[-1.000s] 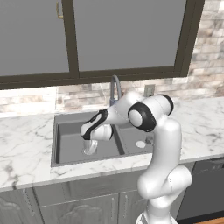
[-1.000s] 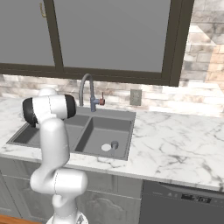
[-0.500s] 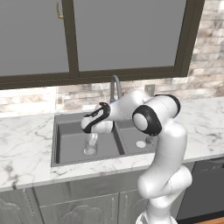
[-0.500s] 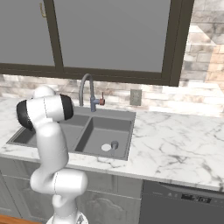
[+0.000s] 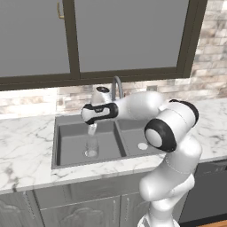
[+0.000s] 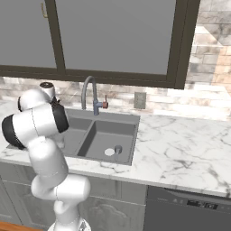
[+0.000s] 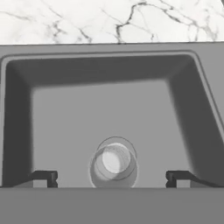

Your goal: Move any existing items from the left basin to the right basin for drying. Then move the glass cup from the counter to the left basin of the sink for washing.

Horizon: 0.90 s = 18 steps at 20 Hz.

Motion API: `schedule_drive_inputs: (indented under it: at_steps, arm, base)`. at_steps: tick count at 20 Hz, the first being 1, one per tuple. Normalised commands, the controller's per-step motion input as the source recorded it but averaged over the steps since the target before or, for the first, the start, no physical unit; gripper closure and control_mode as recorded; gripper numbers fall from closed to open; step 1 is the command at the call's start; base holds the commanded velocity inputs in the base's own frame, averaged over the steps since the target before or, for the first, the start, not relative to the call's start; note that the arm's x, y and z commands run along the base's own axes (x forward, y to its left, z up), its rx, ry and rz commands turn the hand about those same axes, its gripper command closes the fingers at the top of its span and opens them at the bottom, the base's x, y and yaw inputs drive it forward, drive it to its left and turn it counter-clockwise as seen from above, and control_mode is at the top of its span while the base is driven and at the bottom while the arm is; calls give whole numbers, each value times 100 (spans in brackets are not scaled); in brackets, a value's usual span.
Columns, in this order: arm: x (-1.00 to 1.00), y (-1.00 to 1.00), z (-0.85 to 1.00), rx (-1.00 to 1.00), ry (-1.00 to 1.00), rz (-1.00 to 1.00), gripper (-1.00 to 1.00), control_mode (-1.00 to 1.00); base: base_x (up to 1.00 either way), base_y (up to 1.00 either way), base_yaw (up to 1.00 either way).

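The white marble surface surrounds the dark grey sink, whose curved faucet rises behind the centre divider. Left of that divider is the left basin; right of it, the right basin holds a small dark knob-like object beside its white drain. The glass cup stands upright on the left basin's floor, over its drain. Above the cup hangs the gripper, jaws spread wide, holding nothing.
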Motion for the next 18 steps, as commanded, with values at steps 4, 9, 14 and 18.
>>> schedule_drive_inputs:
  at_steps: [4,9,14,18]
  arm:
    - [-20,-3,83,-3,0,-9,-100,-100]
    - [-17,-16,71,0,0,-10,-100,-100]
    - [-20,-30,54,0,0,-7,-100,-100]
    - [-19,-28,29,0,0,-5,-100,-100]
  base:
    - [0,0,0]
    - [0,0,0]
    - [0,0,0]
    - [0,0,0]
